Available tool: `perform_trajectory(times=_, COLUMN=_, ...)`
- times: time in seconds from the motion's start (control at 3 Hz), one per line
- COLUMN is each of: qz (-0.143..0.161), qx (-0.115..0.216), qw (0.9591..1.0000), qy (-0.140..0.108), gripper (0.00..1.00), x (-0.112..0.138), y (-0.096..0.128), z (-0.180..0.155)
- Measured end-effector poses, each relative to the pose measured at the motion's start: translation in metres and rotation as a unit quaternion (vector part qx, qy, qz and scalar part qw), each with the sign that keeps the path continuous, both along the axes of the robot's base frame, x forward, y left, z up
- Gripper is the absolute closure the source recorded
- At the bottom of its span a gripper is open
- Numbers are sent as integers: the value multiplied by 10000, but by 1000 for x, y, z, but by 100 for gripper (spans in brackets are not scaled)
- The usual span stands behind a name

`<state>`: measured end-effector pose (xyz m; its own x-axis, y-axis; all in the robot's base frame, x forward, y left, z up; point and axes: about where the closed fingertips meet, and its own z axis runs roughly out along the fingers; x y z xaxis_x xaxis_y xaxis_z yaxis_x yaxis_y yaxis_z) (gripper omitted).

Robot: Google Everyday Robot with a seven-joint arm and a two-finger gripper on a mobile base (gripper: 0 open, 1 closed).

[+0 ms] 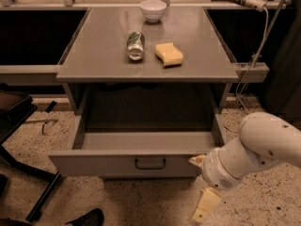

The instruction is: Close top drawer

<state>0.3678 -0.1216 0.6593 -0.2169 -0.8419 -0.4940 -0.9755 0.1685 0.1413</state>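
Top drawer (99,164) stands mostly out from under the table (94,65), its shallow tray bare inside and its flat front panel the nearest edge to the camera. The small dark handle (150,164) sits at the centre of that panel, with nothing on it. The gripper (194,189) is just off the right end of the drawer's front panel, low over the speckled floor (141,201), with its fingers spread wide and nothing between them. The upper finger (196,160) lies at the drawer's front right corner; contact cannot be confirmed. The lower finger (205,205) hangs below and in front of the drawer, apart from it. The white arm (263,142) runs off to the right of the drawer. In front of the drawer panel the floor is open across the centre. To the drawer's left stands a dark chair base (28,173), and a shoe (87,218) lies in front of the drawer's left half. Above the drawer, on the table, a can (136,45) lies on its side just beside a yellow sponge (169,54), with a white bowl (153,9) behind them.
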Motion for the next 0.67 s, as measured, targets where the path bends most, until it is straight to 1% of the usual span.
perform_trajectory(times=0.33, qz=168, qx=121, qw=9996, qy=-195, gripper=0, x=30, y=14, z=-3)
perform_trajectory(times=0.67, qz=158, qx=102, qw=9996, qy=-230, gripper=0, x=30, y=14, z=-1)
